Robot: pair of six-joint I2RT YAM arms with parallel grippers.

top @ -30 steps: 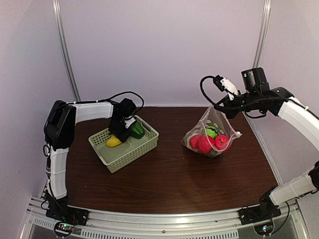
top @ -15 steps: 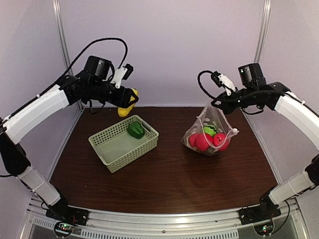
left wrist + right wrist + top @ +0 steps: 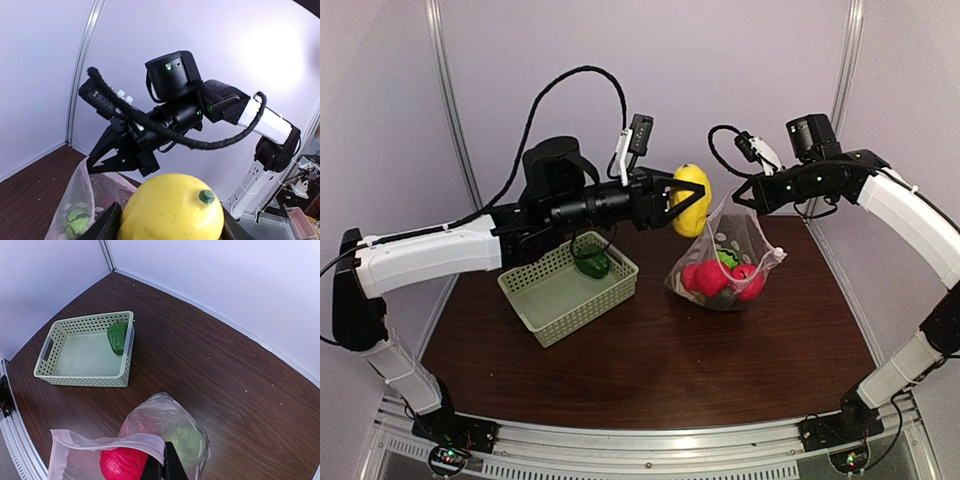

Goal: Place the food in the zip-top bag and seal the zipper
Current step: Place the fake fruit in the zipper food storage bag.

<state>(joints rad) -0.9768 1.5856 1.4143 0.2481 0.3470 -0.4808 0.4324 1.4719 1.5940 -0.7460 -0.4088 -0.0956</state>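
Note:
My left gripper (image 3: 682,200) is shut on a yellow lemon (image 3: 691,199), held in the air just left of the bag's mouth; the lemon fills the bottom of the left wrist view (image 3: 172,207). My right gripper (image 3: 744,193) is shut on the top edge of the clear dotted zip-top bag (image 3: 727,265) and holds it up, its bottom on the table. The bag holds red fruits (image 3: 708,278) and a green piece (image 3: 725,258). In the right wrist view my fingers (image 3: 167,466) pinch the bag's rim (image 3: 120,442) over a red fruit (image 3: 122,463). The zipper strip is not distinguishable.
A pale green lattice basket (image 3: 533,299) stands left of centre with one dark green vegetable (image 3: 590,263) in it; it also shows in the right wrist view (image 3: 80,375). White walls close the back and sides.
My left arm lifted the lemon out of the basket and carried it right, up to the bag's mouth. My right gripper shifted the bag slightly left.

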